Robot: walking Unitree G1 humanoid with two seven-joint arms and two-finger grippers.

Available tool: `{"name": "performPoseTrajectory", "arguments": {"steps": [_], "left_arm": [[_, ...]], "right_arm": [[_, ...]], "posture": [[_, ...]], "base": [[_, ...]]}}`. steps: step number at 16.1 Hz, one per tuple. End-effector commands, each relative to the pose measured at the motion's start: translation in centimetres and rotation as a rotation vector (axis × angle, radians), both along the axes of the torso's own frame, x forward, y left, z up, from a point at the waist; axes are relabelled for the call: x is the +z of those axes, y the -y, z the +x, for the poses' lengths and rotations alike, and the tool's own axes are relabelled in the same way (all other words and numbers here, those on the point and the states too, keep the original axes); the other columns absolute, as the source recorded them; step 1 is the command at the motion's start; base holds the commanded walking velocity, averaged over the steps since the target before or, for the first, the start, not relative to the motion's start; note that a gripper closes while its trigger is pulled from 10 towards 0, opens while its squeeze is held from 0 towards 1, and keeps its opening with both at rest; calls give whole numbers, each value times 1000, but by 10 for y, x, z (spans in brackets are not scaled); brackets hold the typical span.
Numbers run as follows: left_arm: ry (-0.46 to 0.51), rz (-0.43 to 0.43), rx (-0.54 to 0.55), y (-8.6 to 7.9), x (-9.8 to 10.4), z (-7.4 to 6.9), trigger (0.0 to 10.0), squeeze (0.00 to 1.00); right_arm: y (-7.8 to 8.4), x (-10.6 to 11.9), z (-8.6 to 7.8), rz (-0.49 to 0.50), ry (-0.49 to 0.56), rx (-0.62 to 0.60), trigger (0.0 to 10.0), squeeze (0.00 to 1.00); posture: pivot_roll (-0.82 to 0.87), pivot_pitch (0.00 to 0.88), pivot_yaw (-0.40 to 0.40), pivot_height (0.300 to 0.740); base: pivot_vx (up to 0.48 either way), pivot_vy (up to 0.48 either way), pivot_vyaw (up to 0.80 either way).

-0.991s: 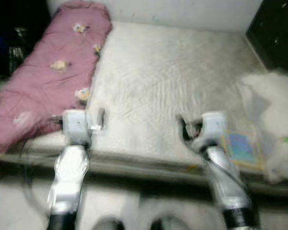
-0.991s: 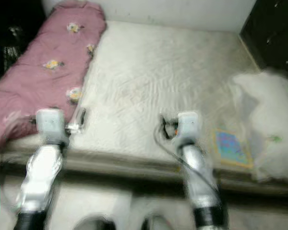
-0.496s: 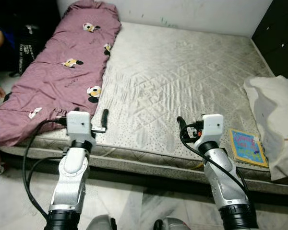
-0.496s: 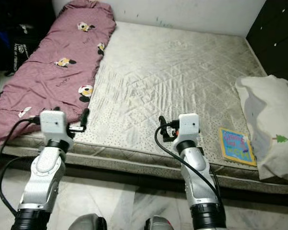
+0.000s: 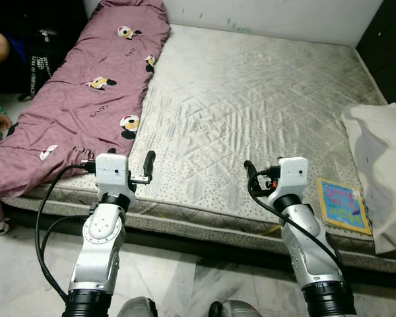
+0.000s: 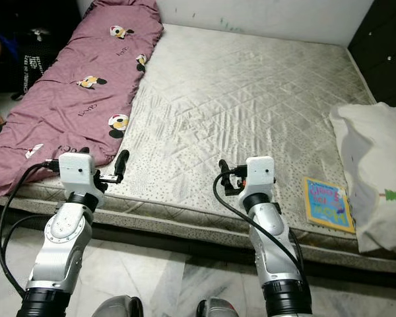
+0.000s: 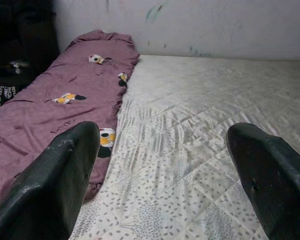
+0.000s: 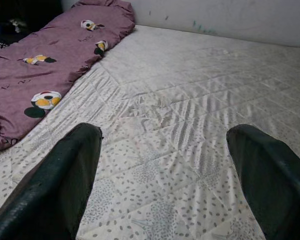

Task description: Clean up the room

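Hovering at the mattress (image 5: 251, 99) near edge, left gripper (image 7: 165, 170) and right gripper (image 8: 165, 170) hold their fingers wide apart. One book (image 5: 343, 205) lies nearby, one pillow (image 5: 379, 165) cut off beside it, one purple blanket (image 5: 79, 99) beyond.

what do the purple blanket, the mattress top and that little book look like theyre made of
Purple blanket: soft woven fabric, probably cotton, matte, with rumpled folds and printed cartoon figures.
Mattress: quilted textile with a slight sheen, stitched in diamonds, dotted print near the front edge.
Book: looks like glossy paper or card, flat, with a bright printed cover.
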State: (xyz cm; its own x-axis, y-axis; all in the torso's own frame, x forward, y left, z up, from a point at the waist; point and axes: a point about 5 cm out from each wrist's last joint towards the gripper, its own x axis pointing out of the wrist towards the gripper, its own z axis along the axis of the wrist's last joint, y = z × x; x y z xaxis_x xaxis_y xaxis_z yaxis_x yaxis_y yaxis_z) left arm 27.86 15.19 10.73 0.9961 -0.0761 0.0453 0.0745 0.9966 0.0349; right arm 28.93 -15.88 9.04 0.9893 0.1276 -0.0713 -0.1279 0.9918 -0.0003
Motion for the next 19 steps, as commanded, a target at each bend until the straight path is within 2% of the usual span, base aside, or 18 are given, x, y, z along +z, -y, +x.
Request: {"name": "performPoseTrajectory", "arguments": {"steps": [1,11,15,19], "left_arm": [[25,5,-9,0,5,-1,10000,0],[21,3,-18,1,6,2,10000,0],[15,4,4,1,5,3,10000,0],[5,-21,-7,2,4,3,10000,0]], "right_arm": [[4,2,2,7,4,-20,10000,0],[4,2,4,6,3,-26,10000,0],[5,1,5,8,-2,-33,10000,0],[7,-1,5,10,-18,-44,10000,0]], "posture": [[-11,69,-48,740],[-12,69,-49,740],[-12,69,-49,740],[-12,68,-47,740]], "base": [[356,0,0],[351,0,0],[0,0,0],[0,423,-742]]}}
